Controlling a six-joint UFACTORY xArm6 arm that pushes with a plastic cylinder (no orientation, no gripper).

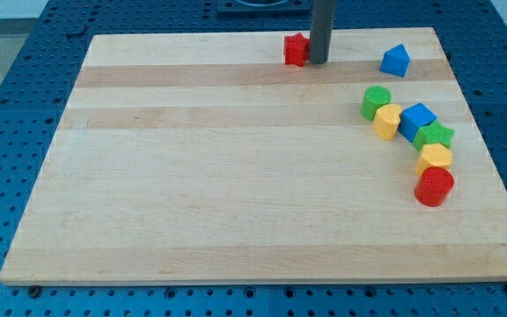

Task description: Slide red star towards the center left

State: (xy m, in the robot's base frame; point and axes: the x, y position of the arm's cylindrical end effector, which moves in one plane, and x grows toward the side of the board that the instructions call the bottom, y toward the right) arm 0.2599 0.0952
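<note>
Red star [296, 49] touches my tip [317, 62] (a fingerless rod) on its right; an off-centre push risks spinning it off the far edge.

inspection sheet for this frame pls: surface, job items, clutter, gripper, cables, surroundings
Surface: pale wooden board, flat, mostly bare.
Job's things: small red star block near the view's top edge, just right of centre, far from the centre left.
Clutter: blue wedge-like block at top right; curved chain at the view's right: green cylinder, yellow block, blue cube, green star block, second yellow block, red cylinder.
Grippers: no jaws; dark rod, my tip on the red star's right side, touching or nearly so.
Cables: nothing seen.
Surroundings: blue perforated table around the board.
</note>
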